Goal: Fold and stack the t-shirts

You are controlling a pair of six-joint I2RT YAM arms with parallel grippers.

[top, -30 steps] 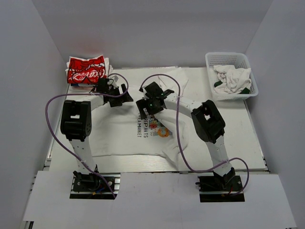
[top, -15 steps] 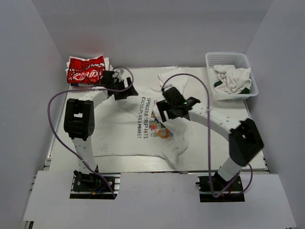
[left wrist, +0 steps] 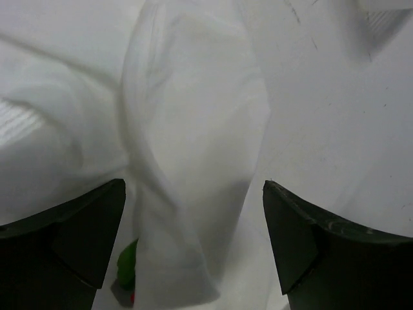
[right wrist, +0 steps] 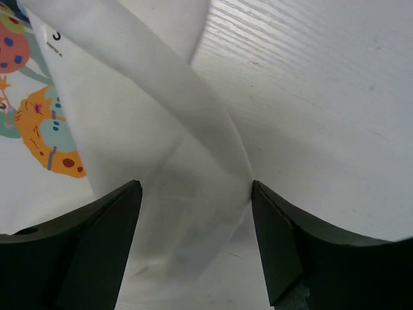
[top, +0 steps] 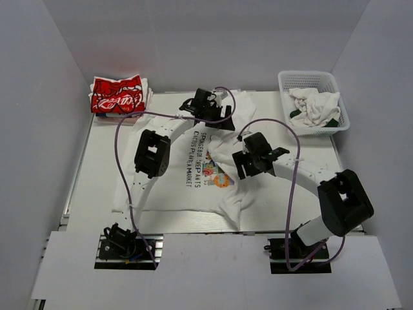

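Note:
The large white t-shirt (top: 174, 187) lies spread on the table, cartoon print and dark lettering facing up. The red t-shirt (top: 117, 94) with white script lies folded at the back left. My left gripper (top: 216, 115) is open at the white shirt's far edge. In the left wrist view it (left wrist: 193, 239) straddles a raised fold of white cloth (left wrist: 193, 142) without closing on it. My right gripper (top: 244, 161) is open over the shirt's right side. In the right wrist view it (right wrist: 197, 226) straddles a folded strip of the shirt (right wrist: 187, 187), with the print (right wrist: 39, 116) to its left.
A white mesh basket (top: 289, 79) with crumpled white cloths (top: 314, 106) stands at the back right. Grey walls close in the table on three sides. Bare table (right wrist: 322, 97) lies right of the shirt. Purple cables loop above both arms.
My left arm has swung right, from beside the red shirt to the white shirt's far middle. My right arm has moved right and nearer, to the shirt's right side.

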